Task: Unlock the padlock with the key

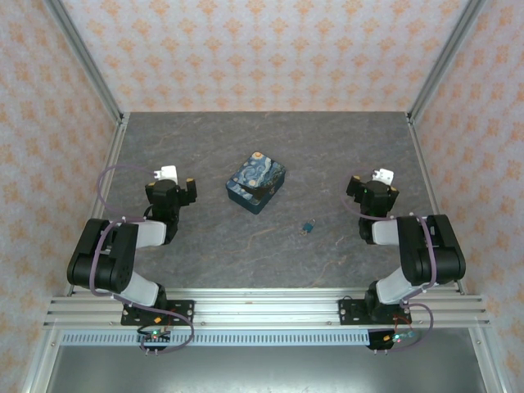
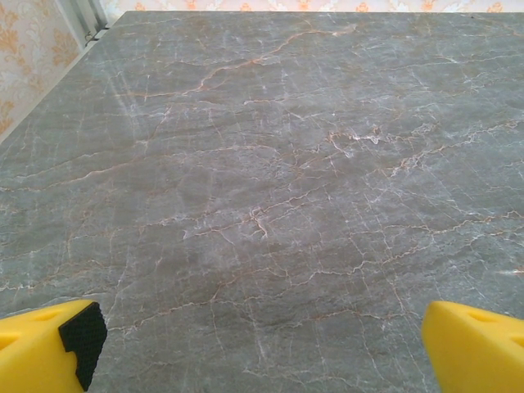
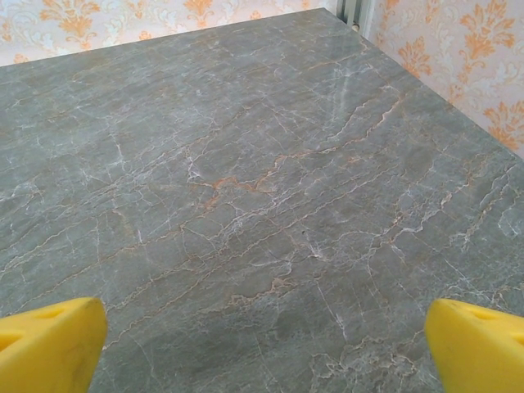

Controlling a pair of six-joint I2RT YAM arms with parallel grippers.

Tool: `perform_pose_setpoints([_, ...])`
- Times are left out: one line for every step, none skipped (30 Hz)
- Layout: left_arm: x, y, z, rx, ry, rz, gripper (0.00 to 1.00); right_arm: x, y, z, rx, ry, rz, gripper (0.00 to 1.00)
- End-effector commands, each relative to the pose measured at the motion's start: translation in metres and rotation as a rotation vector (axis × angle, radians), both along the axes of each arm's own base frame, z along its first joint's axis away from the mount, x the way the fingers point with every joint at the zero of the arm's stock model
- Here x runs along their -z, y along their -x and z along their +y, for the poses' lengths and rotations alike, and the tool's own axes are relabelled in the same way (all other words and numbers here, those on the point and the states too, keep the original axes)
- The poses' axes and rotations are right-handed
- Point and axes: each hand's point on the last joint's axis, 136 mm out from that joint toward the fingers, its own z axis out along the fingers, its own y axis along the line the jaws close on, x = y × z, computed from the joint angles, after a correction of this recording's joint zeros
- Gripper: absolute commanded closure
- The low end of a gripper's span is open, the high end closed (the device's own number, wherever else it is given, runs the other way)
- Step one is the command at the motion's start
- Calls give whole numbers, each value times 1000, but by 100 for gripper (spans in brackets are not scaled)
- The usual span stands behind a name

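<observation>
Fingers [image 2: 49,348] of the L gripper [image 2: 262,352] stand spread wide. Their yellow tips sit at the bottom corners of the L wrist view, at approx 7 and 5 o'clock, w/ bare table [image 2: 262,164] betw. them. A black pad shows on the 7 o'clock tip. They grasp nothing.

R gripper [image 3: 262,352] is released too. Its yellow fingers [image 3: 475,348] are far apart, w/ grey veined stone betw. them and nothing held.

Seen from the top cam, both arms are folded back close to their bases. Box [image 1: 256,182] lies on the table approx mid-width, a bit toward 12 o'clock. Its blue-and-yellow swirl face is up and it's turned cornerwise. L gripper is at 9 o'clock of it and R gripper at 3 o'clock, both well apart from it.

Padlock [image 1: 307,227] lies on the stone at 4 o'clock of the box, near it but not touching. Its teal body is visible, but the shackle is too small to tell which way it points. The padlock is at approx 8 o'clock of the R gripper and nearer to it than to the L.

Orange-patterned wallpaper [image 1: 262,49] closes the table at 9, 12 and 3 o'clock. An alu rail [image 1: 262,307] at 6 o'clock carries the arm bases.
</observation>
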Motion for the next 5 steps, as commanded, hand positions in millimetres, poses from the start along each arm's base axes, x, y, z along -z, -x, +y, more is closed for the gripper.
perform_pose_setpoints([-10, -4, 4, -4, -15, -37, 0, -7, -4, 3, -11, -4, -19, 1])
perform_pose_setpoints([-10, -4, 4, -4, -15, -36, 0, -7, -3, 3, -11, -4, -21, 1])
perform_pose_setpoints([-11, -4, 4, -4, -16, -38, 0, -7, -3, 3, -12, -3, -23, 1])
perform_pose_setpoints([-11, -4, 4, -3, -17, -37, 0, -8, -2, 3, -13, -3, -25, 1])
perform_pose_setpoints([-11, -4, 4, -3, -17, -38, 0, -8, -2, 3, -14, -3, -27, 1])
